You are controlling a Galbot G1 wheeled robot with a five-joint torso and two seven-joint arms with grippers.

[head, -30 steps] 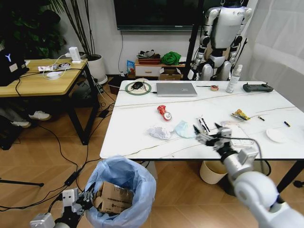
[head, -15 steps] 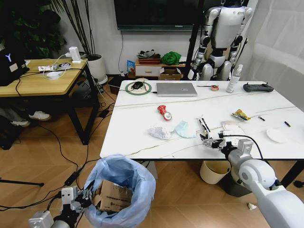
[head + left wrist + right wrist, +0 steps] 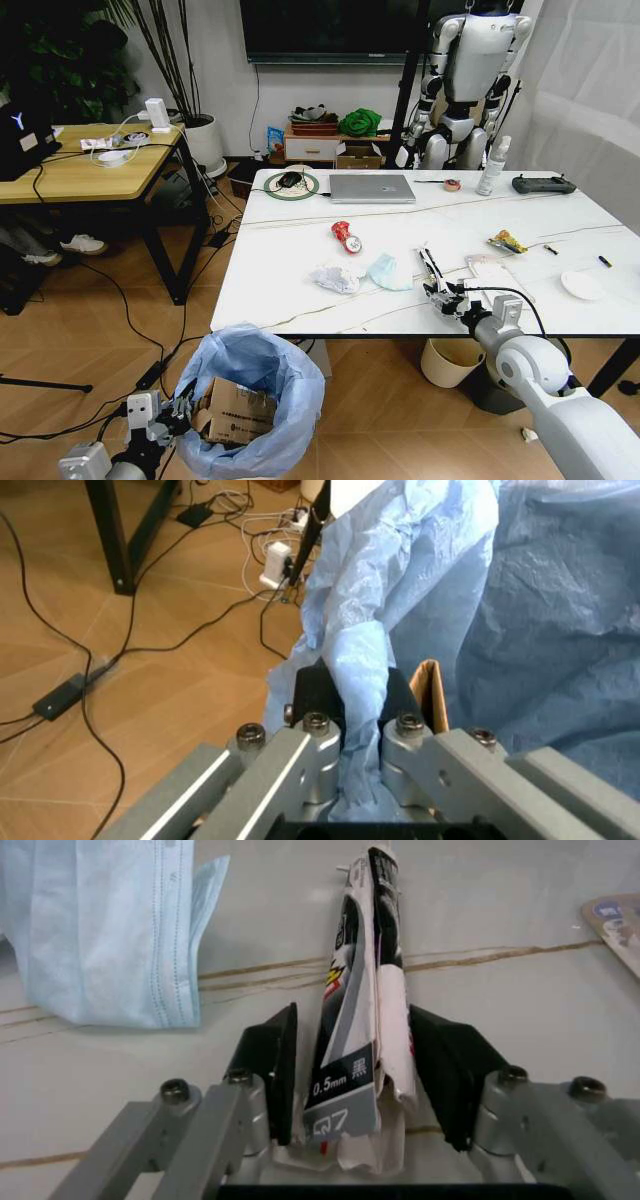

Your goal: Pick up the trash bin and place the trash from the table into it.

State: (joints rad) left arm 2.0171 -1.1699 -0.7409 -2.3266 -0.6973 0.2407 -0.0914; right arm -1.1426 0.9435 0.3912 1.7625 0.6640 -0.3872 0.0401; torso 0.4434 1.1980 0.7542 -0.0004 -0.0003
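At the lower left of the head view, the left gripper pinches the blue liner of the trash bin, cardboard already inside. Right of centre, at the table front edge, the right gripper straddles a long black-and-white wrapper, jaws apart and not yet clamped. The flat, thin packet could slide out on closing, or the bag could tear free of the bin.

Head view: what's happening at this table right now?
The left gripper is shut on the blue bag rim of the trash bin, holding it below the table edge, cardboard already inside. The right gripper sits open around a black-and-white wrapper beside the face mask.
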